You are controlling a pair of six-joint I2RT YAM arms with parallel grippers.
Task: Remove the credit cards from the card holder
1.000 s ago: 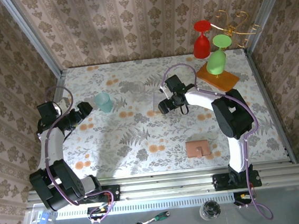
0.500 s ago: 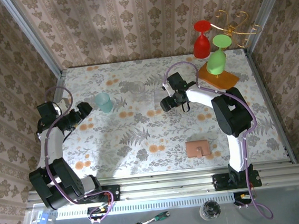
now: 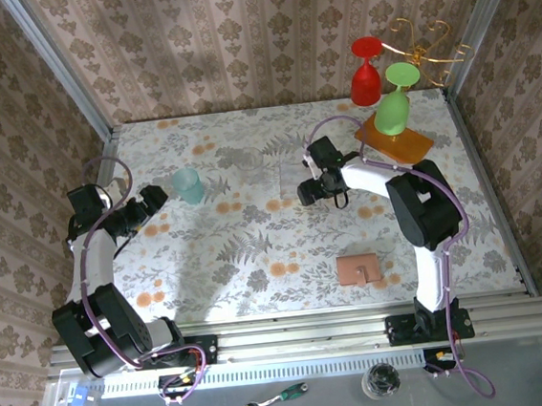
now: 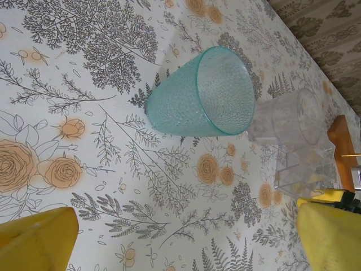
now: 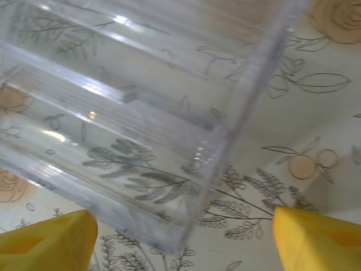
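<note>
The card holder (image 3: 358, 269) lies shut on the table near the front right, its tan-brown face up. The credit cards are hidden. My right gripper (image 3: 312, 192) hovers over the middle of the table, well behind the card holder and apart from it. It (image 5: 181, 240) is open, with a corner of a clear plastic box (image 5: 113, 113) just ahead of its yellow fingers (image 5: 45, 240). My left gripper (image 3: 158, 198) is at the far left, open (image 4: 183, 237) and holding nothing, pointing at a teal cup (image 4: 200, 93).
The teal cup (image 3: 189, 184) stands upright at the left. The clear box (image 4: 293, 135) stands to the right of it. At the back right an orange wooden slab (image 3: 413, 145) bears a rack with a red goblet (image 3: 365, 74) and a green goblet (image 3: 393, 105). Patterned walls close three sides.
My right gripper has slid a little to the right across the middle of the table, still open. The left arm and the card holder have not moved.
</note>
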